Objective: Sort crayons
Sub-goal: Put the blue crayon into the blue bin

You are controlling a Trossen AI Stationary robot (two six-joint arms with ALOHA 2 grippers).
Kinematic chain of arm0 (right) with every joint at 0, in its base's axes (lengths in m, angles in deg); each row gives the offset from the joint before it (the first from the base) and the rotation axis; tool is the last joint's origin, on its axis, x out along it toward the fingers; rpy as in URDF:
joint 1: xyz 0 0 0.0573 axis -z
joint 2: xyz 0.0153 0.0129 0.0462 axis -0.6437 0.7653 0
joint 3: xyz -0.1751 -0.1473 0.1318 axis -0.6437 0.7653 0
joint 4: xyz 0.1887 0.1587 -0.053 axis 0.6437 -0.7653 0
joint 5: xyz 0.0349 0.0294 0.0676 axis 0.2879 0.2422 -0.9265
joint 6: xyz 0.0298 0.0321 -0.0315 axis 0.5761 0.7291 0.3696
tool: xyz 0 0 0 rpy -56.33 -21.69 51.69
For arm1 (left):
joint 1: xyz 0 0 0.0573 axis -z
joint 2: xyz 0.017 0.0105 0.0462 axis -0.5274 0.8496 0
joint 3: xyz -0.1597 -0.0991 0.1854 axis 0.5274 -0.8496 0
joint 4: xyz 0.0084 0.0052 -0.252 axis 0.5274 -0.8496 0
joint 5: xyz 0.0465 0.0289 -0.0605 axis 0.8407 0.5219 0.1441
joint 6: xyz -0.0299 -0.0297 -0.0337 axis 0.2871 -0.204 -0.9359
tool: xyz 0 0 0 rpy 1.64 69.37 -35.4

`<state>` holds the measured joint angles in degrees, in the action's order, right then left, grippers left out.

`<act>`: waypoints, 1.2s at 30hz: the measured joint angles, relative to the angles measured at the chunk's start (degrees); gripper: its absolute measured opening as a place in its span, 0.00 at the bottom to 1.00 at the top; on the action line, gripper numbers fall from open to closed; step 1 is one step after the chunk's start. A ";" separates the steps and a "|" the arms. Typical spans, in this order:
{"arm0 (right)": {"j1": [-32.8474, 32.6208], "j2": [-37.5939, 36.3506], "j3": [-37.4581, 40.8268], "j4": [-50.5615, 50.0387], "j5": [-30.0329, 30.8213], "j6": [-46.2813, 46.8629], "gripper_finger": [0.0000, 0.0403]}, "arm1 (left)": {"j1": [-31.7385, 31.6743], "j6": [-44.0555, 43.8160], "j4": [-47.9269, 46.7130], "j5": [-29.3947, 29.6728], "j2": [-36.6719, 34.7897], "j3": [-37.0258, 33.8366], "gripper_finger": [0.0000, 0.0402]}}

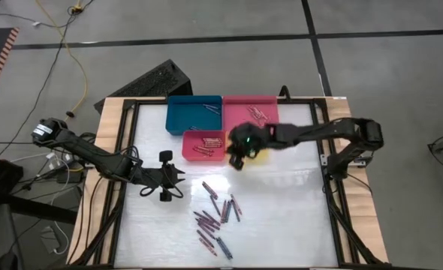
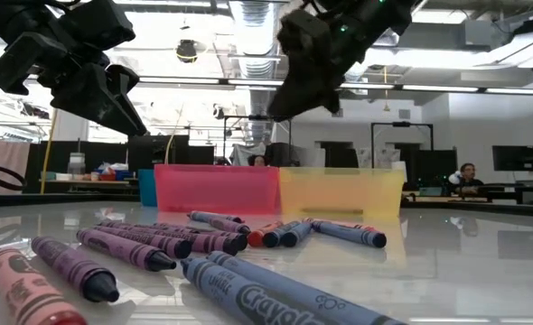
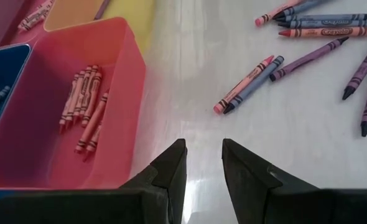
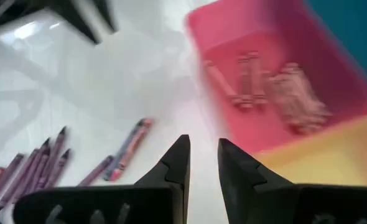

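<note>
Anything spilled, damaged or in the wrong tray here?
Nothing stands out. The loose crayons lie unsorted on the table, as expected mid-sort. The red tray holds reddish crayons; no tray is tipped. Other trays' contents are too small to judge.

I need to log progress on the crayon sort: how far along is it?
Partly done. Crayons already lie in the red tray, pink tray and blue tray. Neither the left gripper nor the right gripper shows a crayon between its fingers. A loose pile of crayons remains on the table.
</note>
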<state>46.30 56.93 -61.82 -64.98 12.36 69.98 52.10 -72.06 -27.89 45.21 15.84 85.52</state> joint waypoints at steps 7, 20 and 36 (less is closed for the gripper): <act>-10.70 9.10 0.01 10.22 5.40 2.75 0.20 | 0.00 -0.84 0.33 0.00 0.00 0.00 0.23; -16.74 24.42 0.00 26.40 12.10 0.03 0.20 | 0.00 -0.86 1.32 -0.11 0.02 0.00 0.23; -17.56 26.93 -0.25 25.15 13.63 -3.38 0.20 | 0.00 -1.32 1.47 -0.16 0.02 0.00 0.23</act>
<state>28.73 83.86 -62.07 -39.83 25.99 66.60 52.10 -73.38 -26.42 45.05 15.87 85.52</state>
